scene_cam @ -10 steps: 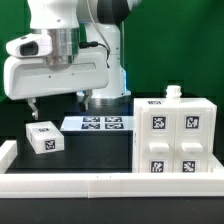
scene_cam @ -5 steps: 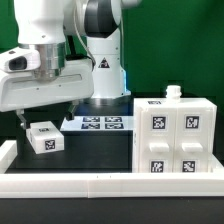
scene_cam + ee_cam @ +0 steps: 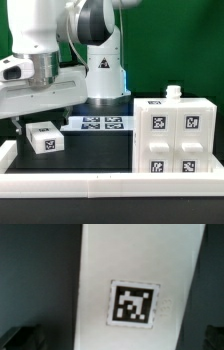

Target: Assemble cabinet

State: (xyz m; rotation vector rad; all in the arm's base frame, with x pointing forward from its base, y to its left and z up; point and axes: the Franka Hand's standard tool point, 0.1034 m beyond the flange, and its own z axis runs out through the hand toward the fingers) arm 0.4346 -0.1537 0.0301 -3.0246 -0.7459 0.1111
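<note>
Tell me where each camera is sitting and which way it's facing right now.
Exterior view: off the arm, on the rail side of the table, facing across it at the cabinet, small block and marker board; the arm shows.
Wrist view: on the wrist, looking down at a tagged white part; dark tips of the jaws show at the frame's edge, wide apart.
Shared: probably the small block, which lies under the arm.

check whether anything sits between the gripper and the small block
Nothing visible does. The open gripper hangs just above the block, and the wrist view shows only the block's tagged face beneath it.
</note>
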